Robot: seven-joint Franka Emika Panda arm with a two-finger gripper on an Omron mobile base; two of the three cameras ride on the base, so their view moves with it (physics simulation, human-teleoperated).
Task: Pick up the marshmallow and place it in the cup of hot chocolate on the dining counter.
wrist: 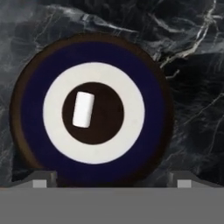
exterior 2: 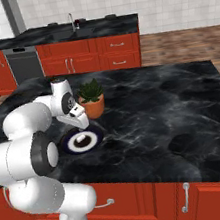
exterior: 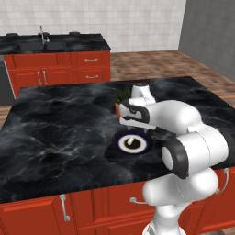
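Hovering above the dish (wrist: 151, 109), the gripper (wrist: 111, 179) looks straight down on the marshmallow (wrist: 83, 109) lying on its brown centre, probably lining up a grasp. Its fingertips stand spread, holding nothing.

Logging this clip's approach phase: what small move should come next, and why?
Probably lower straight down, shifting slightly toward the marshmallow. It lies off-centre on the dish's brown middle, and the tool hovers above it with fingertips spread wide apart, holding nothing.
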